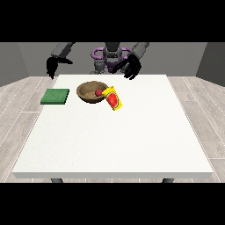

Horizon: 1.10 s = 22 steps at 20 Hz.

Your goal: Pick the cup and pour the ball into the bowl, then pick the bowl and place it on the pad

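We see the cup [114, 99] tipped against the bowl [90, 92] near the table's [110, 145] far edge, ball [99, 92] inside; both hands [132, 68] [52, 67] hang apart-fingered, holding nothing.

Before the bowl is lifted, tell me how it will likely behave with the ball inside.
The wooden bowl looks stiff and broad, so it should sit steadily when gripped at the rim. The red ball inside is round and may roll if the bowl tilts. The yellow cup lies against the rim and might shift.

Large white table [114, 145], grey floor [17, 105]
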Each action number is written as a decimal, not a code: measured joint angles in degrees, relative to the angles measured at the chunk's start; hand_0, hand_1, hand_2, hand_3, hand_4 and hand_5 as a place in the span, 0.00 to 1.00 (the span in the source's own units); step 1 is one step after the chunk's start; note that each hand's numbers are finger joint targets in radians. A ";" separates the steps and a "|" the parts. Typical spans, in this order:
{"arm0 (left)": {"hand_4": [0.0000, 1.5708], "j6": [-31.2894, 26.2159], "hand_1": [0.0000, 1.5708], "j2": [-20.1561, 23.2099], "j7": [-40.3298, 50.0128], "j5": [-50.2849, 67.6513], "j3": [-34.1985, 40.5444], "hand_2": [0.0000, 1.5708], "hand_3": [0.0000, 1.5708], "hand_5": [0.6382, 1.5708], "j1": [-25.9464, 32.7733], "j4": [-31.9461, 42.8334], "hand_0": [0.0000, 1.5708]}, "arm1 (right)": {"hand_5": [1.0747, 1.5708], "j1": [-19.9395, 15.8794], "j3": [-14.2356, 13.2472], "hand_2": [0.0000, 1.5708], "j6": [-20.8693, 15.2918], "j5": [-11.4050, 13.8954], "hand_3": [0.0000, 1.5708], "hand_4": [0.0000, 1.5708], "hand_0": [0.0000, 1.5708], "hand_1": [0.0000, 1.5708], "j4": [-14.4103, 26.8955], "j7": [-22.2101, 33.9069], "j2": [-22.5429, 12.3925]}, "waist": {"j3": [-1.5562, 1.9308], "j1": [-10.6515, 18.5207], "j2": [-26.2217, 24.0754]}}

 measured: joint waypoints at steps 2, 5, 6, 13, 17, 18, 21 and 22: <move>0.00 -1.43 0.00 -0.22 -4.77 8.18 0.77 0.00 0.00 0.99 2.94 -3.52 0.00 | 1.00 -1.12 0.72 0.00 -2.71 1.02 0.00 0.13 0.00 0.00 -0.61 0.14 1.75 | 0.15 0.74 1.06; 0.00 -5.46 0.00 -0.40 -12.37 17.88 1.78 0.00 0.00 0.99 7.02 -7.52 0.00 | 1.00 -2.09 1.85 0.00 -7.64 2.71 0.00 0.19 0.00 0.00 -1.35 0.01 5.30 | 0.47 3.03 2.46; 0.00 -7.12 0.00 -0.42 -15.00 20.29 2.00 0.00 0.00 0.99 8.79 -8.33 0.00 | 1.00 -2.11 2.23 0.00 -9.28 3.29 0.00 0.20 0.00 0.00 -1.61 -0.06 6.50 | 0.57 3.87 2.67; 0.00 -15.98 0.00 1.70 -26.33 28.57 4.64 0.00 0.00 0.99 14.12 -11.51 0.00 | 0.99 -6.48 1.41 0.00 -15.42 3.82 0.00 0.18 0.00 0.00 2.76 -3.26 9.40 | 1.03 6.83 6.15; 0.00 -19.83 0.00 3.48 -25.97 30.35 5.49 0.00 0.00 0.99 15.82 -14.62 0.00 | 0.99 -8.21 0.62 0.00 -16.26 3.75 0.00 0.16 0.00 0.00 9.19 -6.86 9.19 | 1.11 7.72 5.92; 0.00 -20.43 0.00 4.01 -26.85 30.62 5.91 0.00 0.00 0.99 16.71 -14.84 0.00 | 0.99 -8.37 0.69 0.00 -16.60 3.93 0.00 0.14 0.00 0.00 10.23 -7.56 9.21 | 1.12 7.67 5.93; 0.00 -21.83 0.00 4.84 -25.82 31.12 6.54 0.00 0.00 0.99 17.52 -16.91 0.00 | 0.98 -10.23 0.22 0.00 -16.31 3.63 0.00 0.13 0.00 0.00 14.90 -9.64 8.22 | 1.14 7.78 6.09; 0.00 -22.10 0.00 4.93 -25.64 31.19 6.66 0.00 0.00 0.99 18.18 -17.50 0.00 | 0.98 -10.74 0.38 0.00 -16.58 3.69 0.00 0.10 0.00 0.00 16.17 -10.21 8.35 | 1.15 7.83 5.87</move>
